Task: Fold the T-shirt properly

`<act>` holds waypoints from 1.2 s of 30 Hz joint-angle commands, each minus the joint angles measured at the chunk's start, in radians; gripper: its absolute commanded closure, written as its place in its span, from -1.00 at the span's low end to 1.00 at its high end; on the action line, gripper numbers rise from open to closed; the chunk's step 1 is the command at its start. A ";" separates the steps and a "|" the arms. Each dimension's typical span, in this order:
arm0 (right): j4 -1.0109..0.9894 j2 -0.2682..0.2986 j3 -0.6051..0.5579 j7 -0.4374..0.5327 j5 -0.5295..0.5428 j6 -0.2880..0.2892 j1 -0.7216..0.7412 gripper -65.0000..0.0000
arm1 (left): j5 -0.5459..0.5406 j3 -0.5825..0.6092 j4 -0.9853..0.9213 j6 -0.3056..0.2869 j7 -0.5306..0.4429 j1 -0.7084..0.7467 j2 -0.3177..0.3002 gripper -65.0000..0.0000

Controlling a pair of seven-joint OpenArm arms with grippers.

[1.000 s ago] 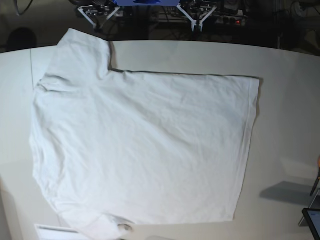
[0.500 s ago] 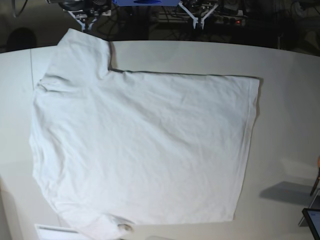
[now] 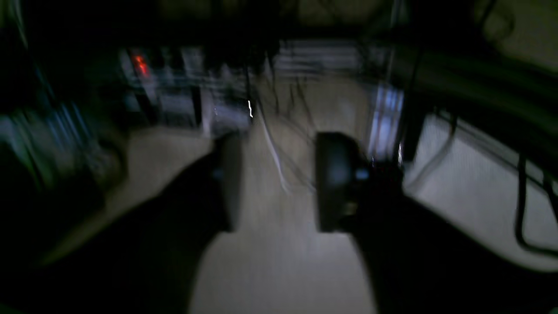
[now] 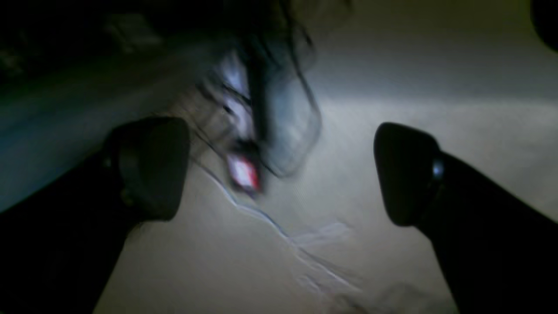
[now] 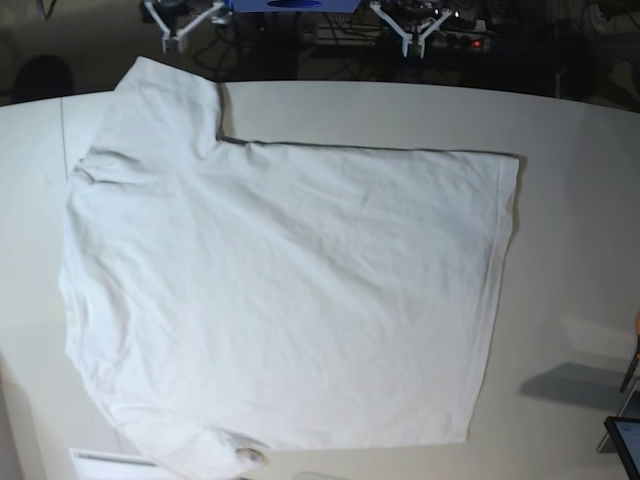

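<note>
The white T-shirt (image 5: 290, 300) lies spread flat on the white table (image 5: 580, 200), with one sleeve (image 5: 165, 110) reaching toward the far left edge and the hem on the right. Both grippers hover beyond the table's far edge, off the cloth. My left gripper (image 5: 412, 35) shows in its wrist view (image 3: 279, 174) as two dark fingers (image 3: 226, 179) standing apart with nothing between them. My right gripper (image 5: 185, 20) stands wide open in its wrist view (image 4: 279, 165), also with nothing between its fingers. Both wrist views are blurred and show no shirt.
Dark equipment with a red light (image 5: 478, 42) and cables sit behind the table. A dark object (image 5: 625, 440) pokes in at the lower right corner. A pale strip (image 5: 110, 462) lies at the front left edge.
Both arms have shifted a little behind the far edge, the left gripper drifting rightward in the base view. The T-shirt has not moved.
</note>
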 commanded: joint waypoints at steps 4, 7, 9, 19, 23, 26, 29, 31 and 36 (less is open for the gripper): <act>0.055 0.005 0.063 0.133 0.070 0.113 -0.098 -1.00 | 0.001 0.000 0.122 0.004 -0.114 0.132 -0.020 0.91; 0.103 0.005 0.065 0.162 0.093 0.159 -0.140 -0.48 | 0.001 0.000 0.131 0.004 -0.140 0.149 -0.029 1.00; 0.109 0.005 0.071 0.145 0.093 0.176 -0.144 0.20 | 0.001 0.000 0.134 0.004 -0.142 0.151 -0.032 1.00; 0.113 0.028 0.274 -0.136 0.094 0.467 -0.127 0.79 | 0.001 0.000 0.136 0.004 -0.364 0.200 -0.050 1.00; 0.204 0.027 0.447 -0.182 0.094 0.511 -0.175 0.91 | 0.001 0.000 0.136 0.004 -0.476 0.232 -0.069 1.00; 0.340 -0.013 0.565 -0.182 0.094 0.511 -0.241 1.00 | 0.001 0.000 0.136 0.004 -0.571 0.255 -0.090 1.00; 0.495 -0.056 0.585 -0.182 0.094 0.511 -0.307 0.99 | 0.001 0.000 0.136 0.004 -0.668 0.267 -0.095 1.00; 0.590 -0.084 0.587 -0.182 0.094 0.511 -0.341 0.99 | 0.001 0.000 0.136 0.004 -0.719 0.269 -0.095 1.00; 0.778 -0.128 0.590 -0.183 0.105 0.511 -0.419 0.97 | 0.001 0.000 0.136 0.004 -0.849 0.269 -0.109 1.00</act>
